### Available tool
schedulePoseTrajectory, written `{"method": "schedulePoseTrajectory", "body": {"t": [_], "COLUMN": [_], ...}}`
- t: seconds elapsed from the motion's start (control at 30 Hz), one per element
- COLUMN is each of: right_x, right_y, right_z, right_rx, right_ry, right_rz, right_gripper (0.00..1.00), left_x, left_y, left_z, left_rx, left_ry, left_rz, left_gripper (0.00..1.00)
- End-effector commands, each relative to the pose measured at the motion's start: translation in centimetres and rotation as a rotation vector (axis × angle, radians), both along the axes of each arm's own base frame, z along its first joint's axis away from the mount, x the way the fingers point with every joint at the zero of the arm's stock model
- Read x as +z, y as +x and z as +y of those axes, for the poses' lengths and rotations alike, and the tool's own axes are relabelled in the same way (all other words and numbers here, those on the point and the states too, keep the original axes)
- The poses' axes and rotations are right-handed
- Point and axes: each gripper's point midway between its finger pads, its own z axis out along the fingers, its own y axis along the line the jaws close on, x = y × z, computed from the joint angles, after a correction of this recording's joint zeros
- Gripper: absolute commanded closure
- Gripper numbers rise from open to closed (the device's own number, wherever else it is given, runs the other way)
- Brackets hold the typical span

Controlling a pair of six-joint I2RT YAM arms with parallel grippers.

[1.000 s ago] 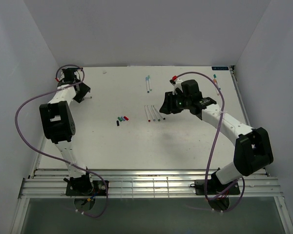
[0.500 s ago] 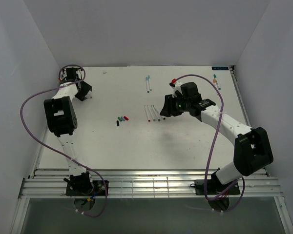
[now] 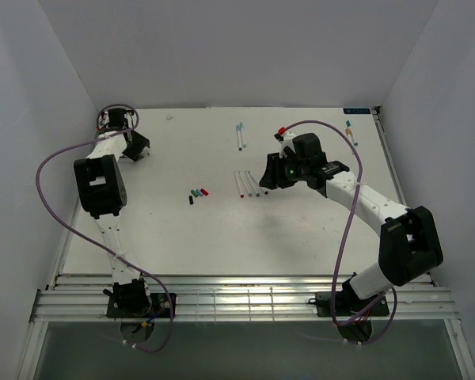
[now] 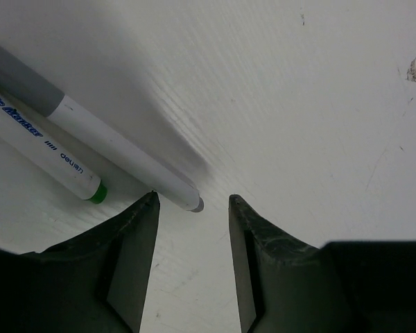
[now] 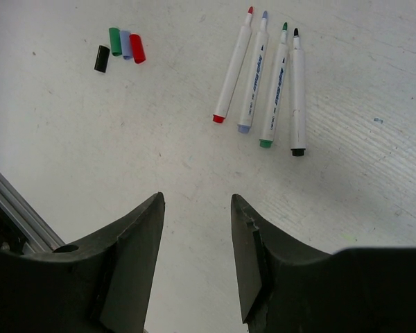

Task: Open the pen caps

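Two white pens lie at the far left corner. One wears a grey cap [image 4: 21, 73] and its grey end [image 4: 196, 204] sits just past my left gripper [image 4: 193, 197], which is open and empty. The other has a green end [image 4: 95, 192]. In the top view that gripper [image 3: 140, 153] is low over the table. Loose pen caps [image 5: 125, 45] in black, green, lilac and red lie together, also seen mid-table [image 3: 198, 193]. Several uncapped pens [image 5: 263, 76] lie side by side. My right gripper [image 5: 196, 198] hovers open and empty near them [image 3: 267, 176].
Two capped pens [image 3: 240, 136] lie at the back centre, and a red cable connector sits on the right wrist. More pens [image 3: 350, 133] rest near the right back edge. White walls close in the table on three sides.
The left arm's elbow has swung back toward the far left corner and its jaws have narrowed a little. The right arm has barely moved.
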Motion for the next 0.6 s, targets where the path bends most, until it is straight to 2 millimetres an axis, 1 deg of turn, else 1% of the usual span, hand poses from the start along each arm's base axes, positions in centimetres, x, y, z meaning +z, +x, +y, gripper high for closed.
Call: {"method": "schedulePoseTrajectory", "body": {"t": [0.0, 0.27, 0.4, 0.43, 0.57], "right_x": [1.4, 1.5, 1.3, 1.3, 1.7], "right_y": [0.3, 0.2, 0.1, 0.1, 0.1], "right_z": [-0.1, -0.3, -0.4, -0.4, -0.4], "right_rx": [-0.001, -0.003, -0.004, -0.004, -0.005], "right_ry": [0.008, 0.006, 0.0, 0.0, 0.006], "right_rz": [-0.071, -0.08, -0.081, -0.081, -0.092], "right_gripper": [0.5, 0.5, 0.5, 0.5, 0.5], "left_x": [1.2, -0.2, -0.1, 0.3, 0.2], "left_y": [0.9, 0.8, 1.0, 1.3, 1.1], "left_z": [-0.4, -0.4, -0.5, -0.4, 0.1], "left_rx": [-0.011, -0.014, -0.032, -0.038, -0.037], "left_ry": [-0.035, -0.031, -0.028, -0.022, -0.009], "left_rz": [-0.027, 0.003, -0.002, -0.012, -0.001], "left_gripper": [0.46, 0.48, 0.47, 0.47, 0.47]}}
